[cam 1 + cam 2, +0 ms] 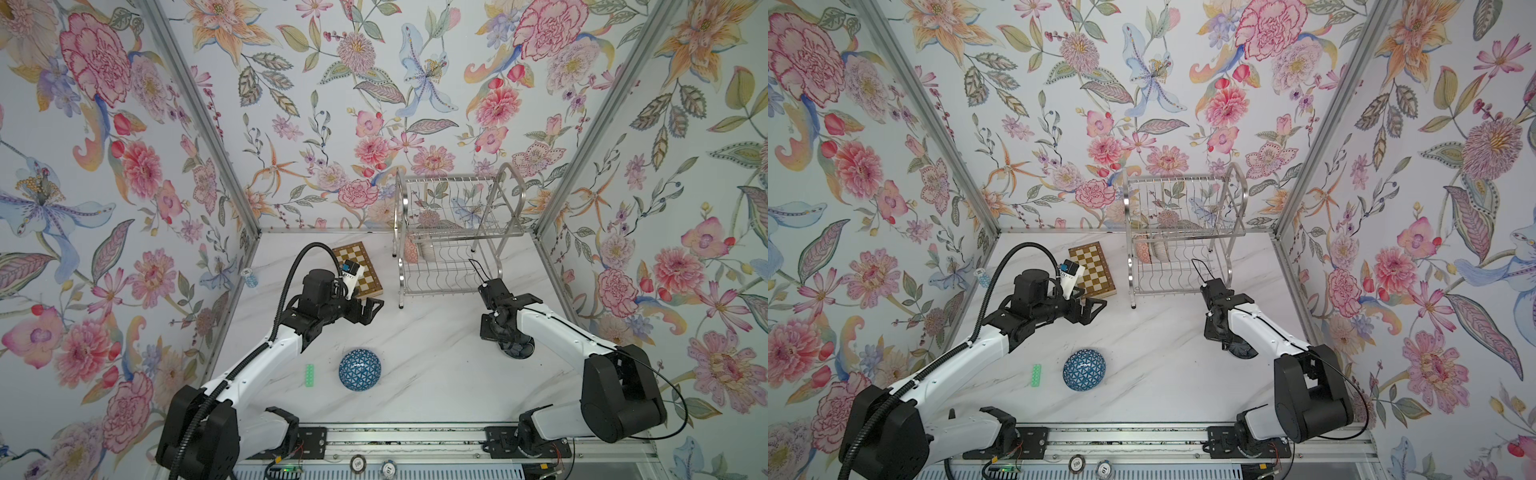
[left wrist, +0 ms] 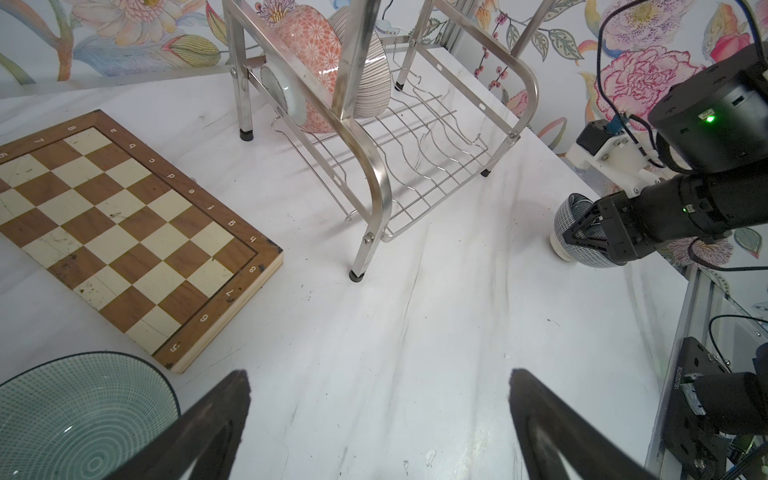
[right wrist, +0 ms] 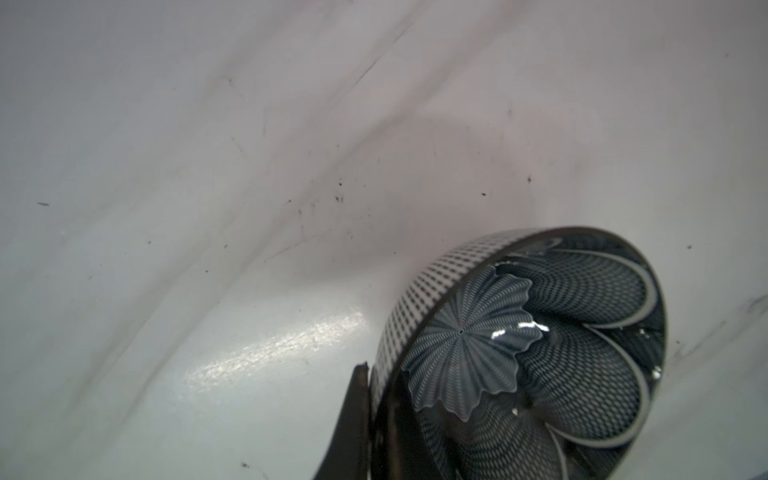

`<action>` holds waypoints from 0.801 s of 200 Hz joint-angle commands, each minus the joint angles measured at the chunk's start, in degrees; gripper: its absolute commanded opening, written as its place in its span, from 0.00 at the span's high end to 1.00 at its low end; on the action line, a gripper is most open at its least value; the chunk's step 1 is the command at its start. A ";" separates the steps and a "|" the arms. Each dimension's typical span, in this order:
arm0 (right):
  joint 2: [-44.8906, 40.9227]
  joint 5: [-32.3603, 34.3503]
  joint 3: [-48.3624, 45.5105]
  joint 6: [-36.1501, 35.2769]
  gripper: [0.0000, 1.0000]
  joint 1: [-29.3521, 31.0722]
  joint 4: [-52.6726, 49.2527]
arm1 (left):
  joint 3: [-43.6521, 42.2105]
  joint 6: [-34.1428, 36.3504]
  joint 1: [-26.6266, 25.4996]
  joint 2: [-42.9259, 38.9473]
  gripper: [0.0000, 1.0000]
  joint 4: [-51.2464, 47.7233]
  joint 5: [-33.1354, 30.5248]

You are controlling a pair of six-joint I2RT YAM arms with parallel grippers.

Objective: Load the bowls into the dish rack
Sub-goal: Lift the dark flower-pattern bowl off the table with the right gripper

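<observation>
The floral bowl (image 3: 540, 353) is gripped by its rim in the closed right hand (image 3: 380, 376), tipped sideways at the right side of the worktop (image 1: 436, 365); the left hand (image 2: 378, 374) is held wide open beside the mint bowl (image 2: 79, 415); the blue bowl (image 1: 360, 370) lies near the front; a pink bowl (image 2: 311, 41) and a striped bowl (image 2: 374, 83) are stood on edge in the lower tier of the rack (image 1: 446, 178).

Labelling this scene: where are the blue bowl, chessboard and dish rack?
blue bowl (image 1: 360, 370): in a top view, middle of its pattern.
chessboard (image 2: 124, 232): left wrist view, a central square.
dish rack (image 2: 380, 187): left wrist view, curved leg.
</observation>
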 commanded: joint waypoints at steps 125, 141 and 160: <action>1.10 -3.03 9.33 -0.87 1.00 9.70 -0.96 | -0.35 1.34 -0.54 -1.81 0.01 -0.62 -0.71; 0.26 -5.26 9.29 -1.55 1.00 10.66 0.90 | -0.38 1.34 -0.53 -1.95 0.01 -0.62 -0.71; -0.86 -7.60 8.91 -2.24 1.00 11.51 3.18 | -0.40 1.34 -0.53 -2.08 0.01 -0.69 -0.71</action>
